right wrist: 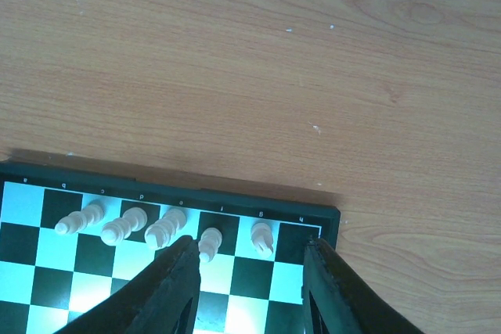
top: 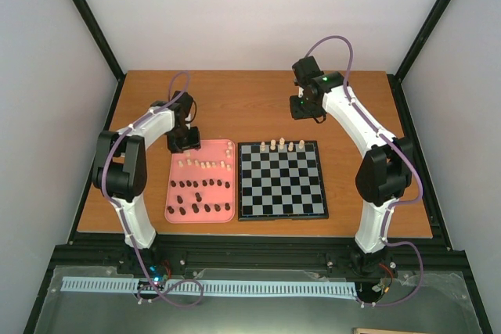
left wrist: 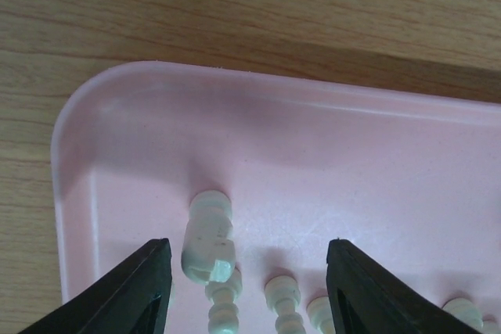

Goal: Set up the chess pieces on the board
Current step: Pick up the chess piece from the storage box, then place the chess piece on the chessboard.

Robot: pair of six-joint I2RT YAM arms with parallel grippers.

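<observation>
The checkered board (top: pixel 282 179) lies at table centre with several cream pieces (top: pixel 282 145) standing on its far row. The pink tray (top: pixel 174 199) to its left holds cream pieces (top: pixel 205 165) and dark brown pieces (top: pixel 200 197). My left gripper (top: pixel 183 143) is open over the tray's far left corner. In the left wrist view a cream rook (left wrist: pixel 208 236) stands between my open fingers (left wrist: pixel 133 295), with other cream pieces (left wrist: pixel 282 299) beside it. My right gripper (top: pixel 307 109) is open and empty above the table behind the board. In the right wrist view two of the cream pieces (right wrist: pixel 210 243) on the board (right wrist: pixel 235 287) show between its fingers (right wrist: pixel 168 291).
The wooden table (top: pixel 250 99) extends behind the board and tray. Black frame rails (top: pixel 411 138) run along both table sides and the near edge. The tray's raised rim (left wrist: pixel 70 138) curves round the left gripper's corner.
</observation>
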